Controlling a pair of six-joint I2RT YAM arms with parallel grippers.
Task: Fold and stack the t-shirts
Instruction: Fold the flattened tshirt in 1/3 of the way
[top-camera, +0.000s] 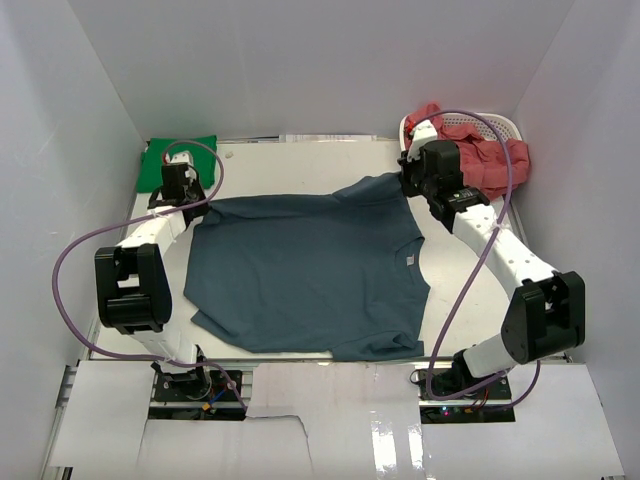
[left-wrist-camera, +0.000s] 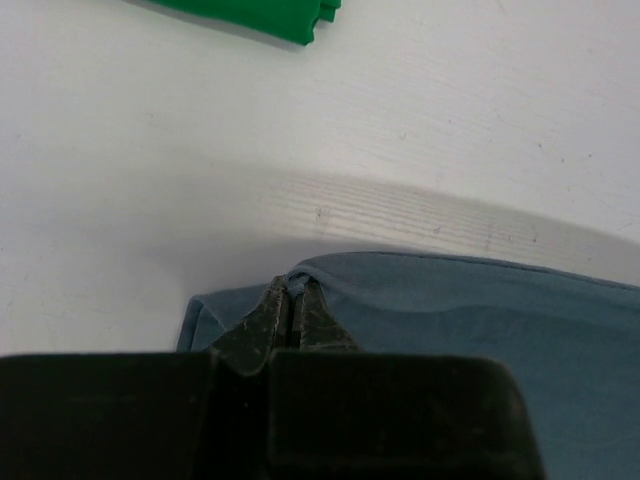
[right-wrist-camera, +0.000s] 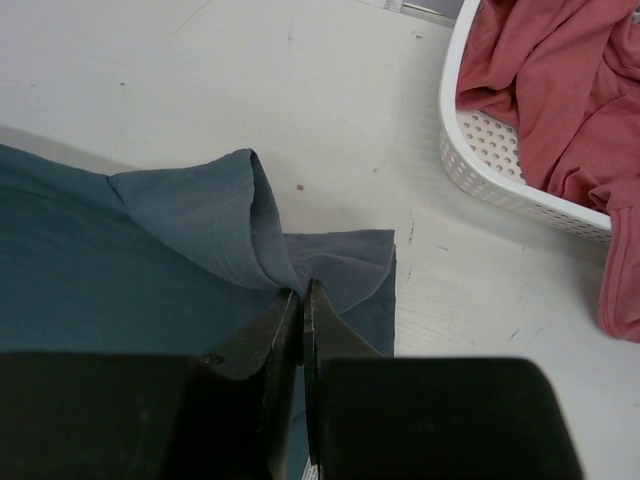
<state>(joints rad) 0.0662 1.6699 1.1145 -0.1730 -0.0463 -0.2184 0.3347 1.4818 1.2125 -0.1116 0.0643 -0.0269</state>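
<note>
**Two pinches on the slate blue t-shirt (top-camera: 310, 270)**

Left gripper (left-wrist-camera: 292, 290) is clamped on its far-left corner, and right gripper (right-wrist-camera: 302, 290) is clamped on a sleeve. The shirt lies spread mid-table. Green t-shirt (top-camera: 160, 160) sits far left, salmon red t-shirts (top-camera: 495, 160) in the basket (top-camera: 480, 122).

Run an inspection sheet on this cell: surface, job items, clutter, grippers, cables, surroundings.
Surface: white table, faint scuff marks.
Job's things: slate blue t-shirt spread flat mid-table; green t-shirt folded at the far left corner; salmon t-shirts heaped in and over the white basket.
Clutter: nothing seen.
Grippers: left gripper shut on the blue shirt's far left corner; right gripper shut on its far right sleeve.
Cables: purple cables loop off both arms.
Surroundings: white walls on three sides.
</note>
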